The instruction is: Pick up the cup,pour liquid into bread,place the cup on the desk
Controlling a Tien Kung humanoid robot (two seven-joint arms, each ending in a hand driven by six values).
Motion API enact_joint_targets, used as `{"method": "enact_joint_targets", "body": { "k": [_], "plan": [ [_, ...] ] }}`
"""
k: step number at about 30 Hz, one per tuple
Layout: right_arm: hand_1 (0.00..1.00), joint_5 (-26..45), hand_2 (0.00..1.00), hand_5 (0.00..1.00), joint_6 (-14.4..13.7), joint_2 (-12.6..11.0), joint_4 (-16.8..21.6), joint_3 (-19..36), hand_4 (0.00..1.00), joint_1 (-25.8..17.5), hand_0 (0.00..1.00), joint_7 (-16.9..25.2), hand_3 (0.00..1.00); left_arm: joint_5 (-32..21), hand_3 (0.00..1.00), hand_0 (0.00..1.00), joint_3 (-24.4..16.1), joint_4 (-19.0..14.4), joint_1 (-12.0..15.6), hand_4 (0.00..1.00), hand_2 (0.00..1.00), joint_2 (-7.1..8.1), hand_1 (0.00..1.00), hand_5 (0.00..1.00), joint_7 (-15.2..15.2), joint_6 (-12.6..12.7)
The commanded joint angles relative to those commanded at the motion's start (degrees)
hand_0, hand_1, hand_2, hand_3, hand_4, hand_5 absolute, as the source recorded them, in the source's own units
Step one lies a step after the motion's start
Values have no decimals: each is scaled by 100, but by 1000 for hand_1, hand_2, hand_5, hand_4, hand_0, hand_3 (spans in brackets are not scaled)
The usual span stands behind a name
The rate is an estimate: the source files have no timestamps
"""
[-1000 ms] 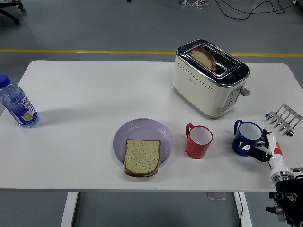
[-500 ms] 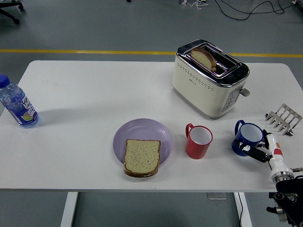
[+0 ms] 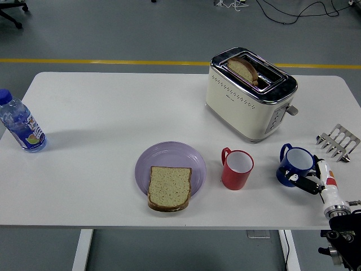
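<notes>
A blue cup (image 3: 294, 164) stands on the white table (image 3: 101, 113) at the right, its handle pointing to the far left. My right hand (image 3: 313, 179) comes in from the lower right corner and is shut on the cup's near right side: a black finger (image 3: 302, 182) lies across its lower wall and a white finger (image 3: 325, 174) runs beside it. A red cup (image 3: 237, 169) with a white inside stands left of the blue one. A slice of bread (image 3: 169, 188) lies on the near edge of a lilac plate (image 3: 169, 157). No left arm shows.
A cream toaster (image 3: 248, 93) with a slice of bread (image 3: 242, 69) in its slot stands behind the cups. A metal toast rack (image 3: 337, 142) sits at the right edge. A water bottle (image 3: 20, 124) stands at the far left.
The blue cup has stayed where it was under my right hand. Everything else is where it was.
</notes>
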Motion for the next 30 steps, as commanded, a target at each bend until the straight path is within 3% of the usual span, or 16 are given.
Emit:
{"method": "enact_joint_targets", "body": {
  "k": [8, 9, 14, 15, 20, 21, 30],
  "plan": [
    [398, -196, 563, 2, 100, -2, -23, 25, 691, -7, 432, -112, 585, 4, 642, 673, -5, 0, 3, 404, 746, -1, 739, 998, 3, -4],
    [427, -209, 580, 2, 100, -2, -27, 27, 733, -7, 480, -119, 709, 15, 641, 673, -14, 0, 3, 404, 747, -2, 739, 998, 5, -6],
    [427, -229, 580, 2, 62, -1, -37, 57, 733, -20, 480, -85, 709, 31, 641, 673, -26, 0, 11, 404, 747, -4, 739, 998, 9, -6],
    [487, -229, 647, 2, 52, -1, -39, 62, 788, -23, 540, -74, 791, 38, 641, 673, -30, 0, 12, 404, 746, -5, 739, 998, 11, -6],
    [487, -172, 647, 2, -44, 3, -49, 66, 788, -32, 540, 35, 791, 32, 641, 673, -1, 0, 21, 404, 746, -4, 739, 998, 10, -6],
    [584, -166, 728, 2, -57, 7, -52, 70, 821, -31, 596, 48, 865, 40, 641, 673, -4, 0, 24, 404, 747, -5, 739, 998, 12, -7],
    [626, -113, 780, 16, -63, 8, -41, 83, 846, -47, 640, 161, 901, 19, 641, 673, 44, 0, 35, 403, 746, -4, 739, 998, 9, -9]
  ]
}}
